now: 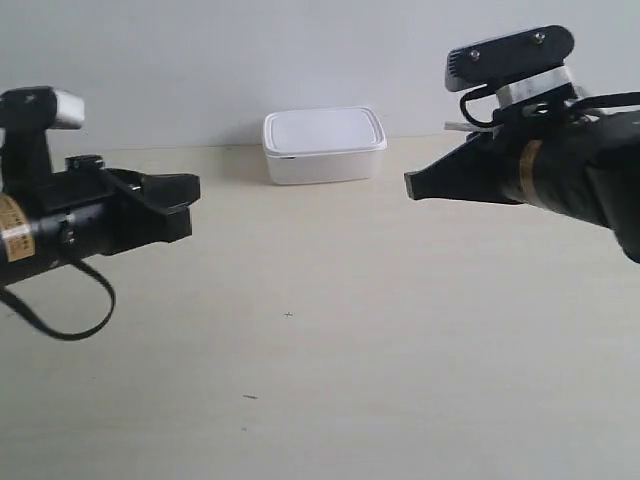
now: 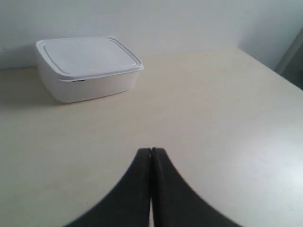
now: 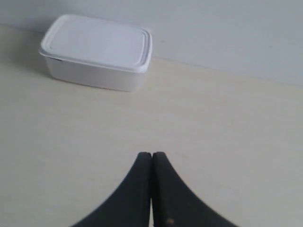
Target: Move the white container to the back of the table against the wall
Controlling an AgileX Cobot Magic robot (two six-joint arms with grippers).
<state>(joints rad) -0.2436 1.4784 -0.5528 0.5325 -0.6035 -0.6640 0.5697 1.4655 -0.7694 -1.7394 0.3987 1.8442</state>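
My left tool is closed tight, its dark halves meeting along one thin seam and gripping nothing. My right tool matches it (equally empty). Both point forward, roughly level.

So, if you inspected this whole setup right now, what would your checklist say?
Surface: table, pale wood grain with a few tiny dark specks.
Job's things: white container, lid on, upright at the table's back by the wall; whether it touches the wall cannot be told.
Clutter: nothing seen.
End effectors: left end effector and right end effector are both shut, empty and apart from the container.
Cables: a black cable hangs in a loop from the arm at the exterior view's left.
Surroundings: plain light wall; nothing else seen.
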